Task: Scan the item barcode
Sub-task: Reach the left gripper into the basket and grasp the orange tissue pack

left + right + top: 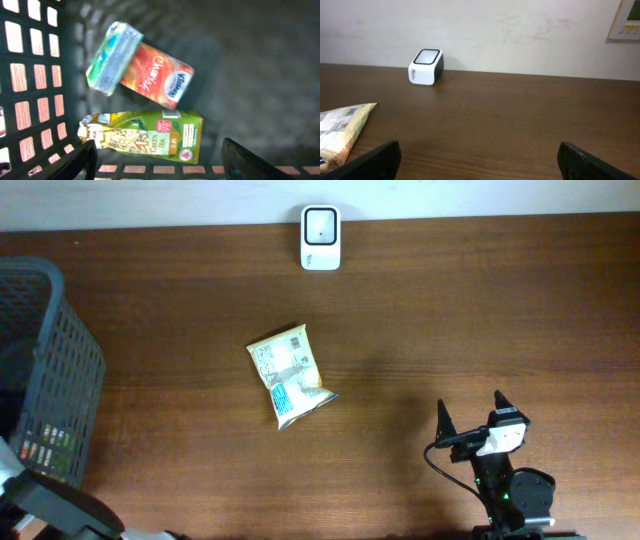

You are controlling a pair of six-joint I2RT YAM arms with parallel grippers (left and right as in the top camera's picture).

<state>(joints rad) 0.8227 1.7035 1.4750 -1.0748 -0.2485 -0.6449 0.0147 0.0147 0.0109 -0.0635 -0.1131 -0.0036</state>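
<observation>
A yellow snack bag [289,377] [340,130] lies flat mid-table with its printed back up. The white scanner [320,237] [426,66] stands at the far edge by the wall. My right gripper [470,402] [479,147] hovers open near the front right, empty, well to the right of the bag. My left gripper [159,150] is open inside the dark basket [30,75], its fingers spread above a green tea carton [150,137] without touching it. An orange tissue pack [145,75] lies just beyond. In the overhead view only part of the left arm shows at the front left corner.
The grey mesh basket [60,360] stands at the table's left edge. Bare wooden tabletop [450,310] stretches between the bag, the scanner and the right gripper. A white wall [520,30] rises behind the scanner.
</observation>
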